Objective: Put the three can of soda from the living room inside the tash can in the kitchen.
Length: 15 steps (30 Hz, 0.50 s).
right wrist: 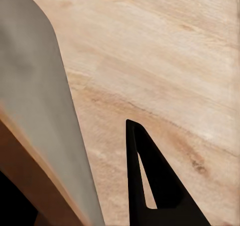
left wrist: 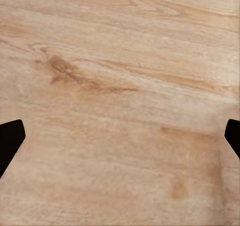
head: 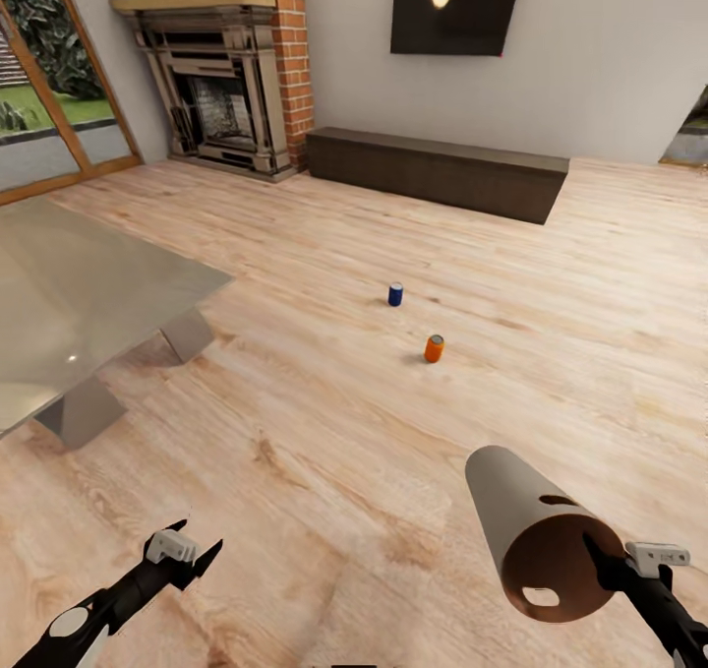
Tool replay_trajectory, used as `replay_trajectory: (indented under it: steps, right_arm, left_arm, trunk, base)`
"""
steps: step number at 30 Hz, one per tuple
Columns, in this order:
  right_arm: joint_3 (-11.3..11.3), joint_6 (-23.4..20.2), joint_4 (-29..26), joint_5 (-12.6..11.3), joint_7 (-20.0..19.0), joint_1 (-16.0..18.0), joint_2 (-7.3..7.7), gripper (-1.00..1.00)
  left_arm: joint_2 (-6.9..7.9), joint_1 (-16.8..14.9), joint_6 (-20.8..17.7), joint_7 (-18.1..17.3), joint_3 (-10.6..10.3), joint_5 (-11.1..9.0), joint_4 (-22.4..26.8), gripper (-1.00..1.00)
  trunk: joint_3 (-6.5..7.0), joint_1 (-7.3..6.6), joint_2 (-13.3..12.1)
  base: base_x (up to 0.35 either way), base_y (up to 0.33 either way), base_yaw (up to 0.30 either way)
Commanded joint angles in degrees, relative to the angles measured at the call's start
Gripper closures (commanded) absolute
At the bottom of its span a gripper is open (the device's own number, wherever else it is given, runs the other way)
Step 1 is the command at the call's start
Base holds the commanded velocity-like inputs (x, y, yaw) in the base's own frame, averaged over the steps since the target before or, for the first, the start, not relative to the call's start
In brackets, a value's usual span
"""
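our left arm reaches forward low at the head view's lower left, its gripper (head: 197, 542) empty with the two dark fingers spread apart; in the left wrist view the fingertips (left wrist: 11, 138) sit at opposite edges, wide open. our right arm comes in at the lower right, its gripper (head: 602, 560) closed on the rim of the trash can (head: 521, 520), one finger (right wrist: 150, 186) lying outside the wall.

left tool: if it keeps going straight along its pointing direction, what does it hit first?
Likely the bare wood floor. The left wrist view looks between the open left tool fingers at plain planks, nothing in between. How far off cannot be judged.
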<state>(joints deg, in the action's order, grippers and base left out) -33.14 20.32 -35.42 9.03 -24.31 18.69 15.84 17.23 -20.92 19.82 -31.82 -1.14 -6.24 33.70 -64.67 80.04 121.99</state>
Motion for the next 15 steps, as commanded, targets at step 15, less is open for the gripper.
replay_trajectory:
  steps: [15]
  right_arm:
    - [-0.1,0.0,-0.1,-0.6,-0.5,0.0,0.04,1.0]
  left_arm:
    - [-0.04,0.0,0.0,0.1,0.0,0.0,0.0,-1.0]
  trunk:
    - [0.72,0.0,0.0]
  base:
    - [0.306,0.097,-0.226]
